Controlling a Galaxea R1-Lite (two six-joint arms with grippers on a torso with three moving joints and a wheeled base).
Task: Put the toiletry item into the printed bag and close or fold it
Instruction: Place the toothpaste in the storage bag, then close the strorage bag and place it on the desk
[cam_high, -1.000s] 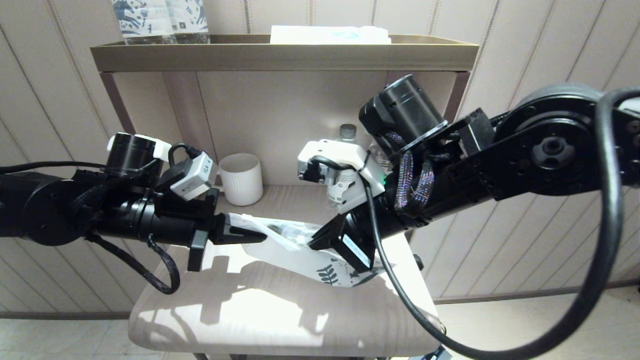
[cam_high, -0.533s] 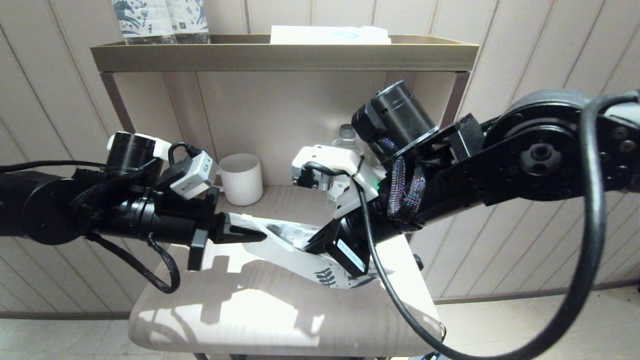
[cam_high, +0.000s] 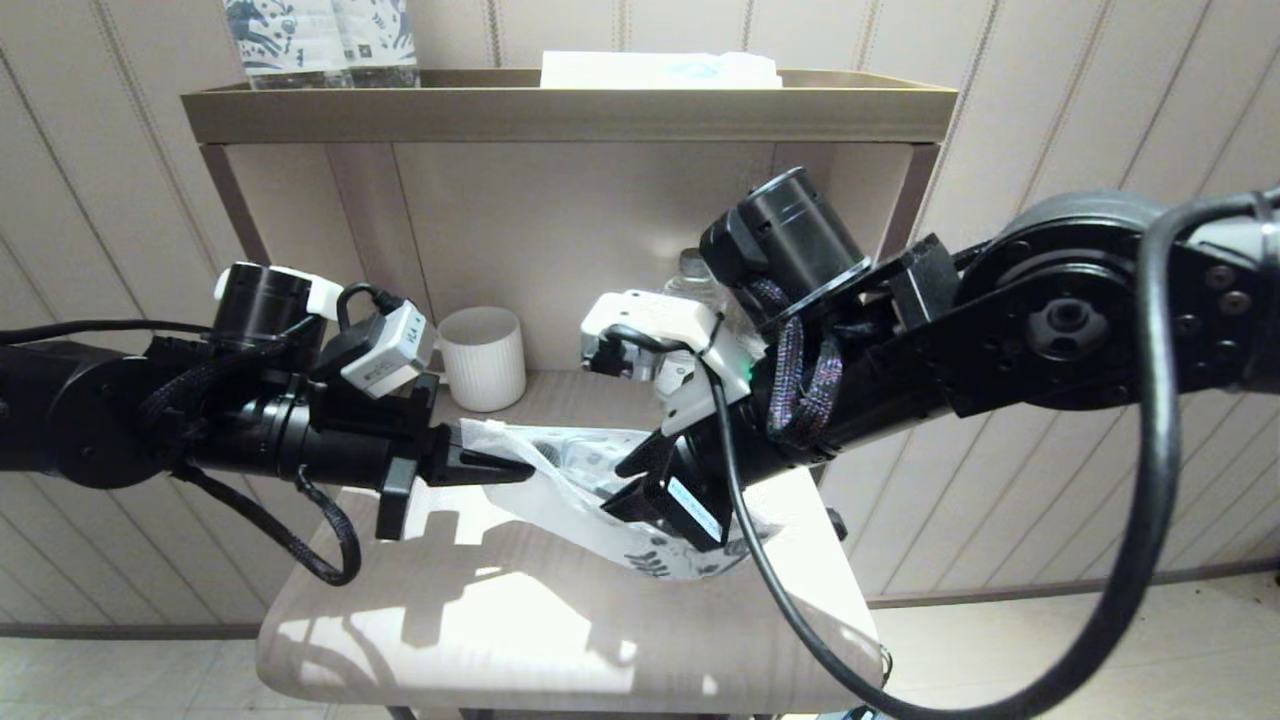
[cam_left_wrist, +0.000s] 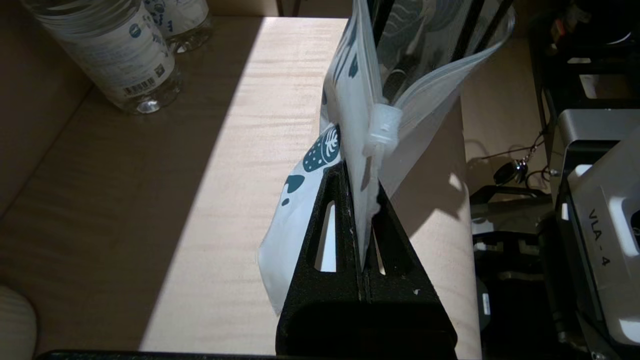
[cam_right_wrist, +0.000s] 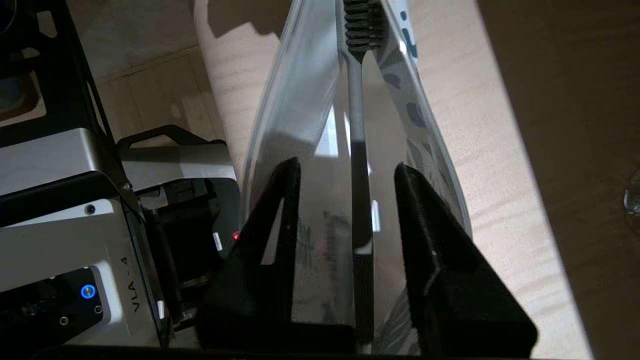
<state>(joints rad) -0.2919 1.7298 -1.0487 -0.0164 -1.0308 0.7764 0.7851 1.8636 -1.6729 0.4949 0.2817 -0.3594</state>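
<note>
The printed bag (cam_high: 560, 495) hangs above the table, a crinkly white pouch whose mouth bulges open. My left gripper (cam_high: 505, 467) is shut on the bag's top edge, just behind the white zip slider (cam_left_wrist: 382, 127); in its own view the left gripper (cam_left_wrist: 358, 172) pinches that edge flat. My right gripper (cam_high: 640, 480) is pushed into the bag's mouth from the other side. In its wrist view the right gripper (cam_right_wrist: 346, 167) stands open, and the toothbrush (cam_right_wrist: 356, 125) lies loose between the fingers, its dark bristle head pointing deeper into the bag (cam_right_wrist: 292, 100).
A white mug (cam_high: 483, 358) stands at the back left of the pale wooden table (cam_high: 450, 620). Water bottles (cam_left_wrist: 120, 55) stand at the back right. The shelf above (cam_high: 560, 110) carries blue-patterned packs (cam_high: 320, 40) and a flat white box (cam_high: 660, 70).
My right gripper has barely moved, but its fingers have opened. The bag has bunched up and puffed open. The left gripper has held still.
</note>
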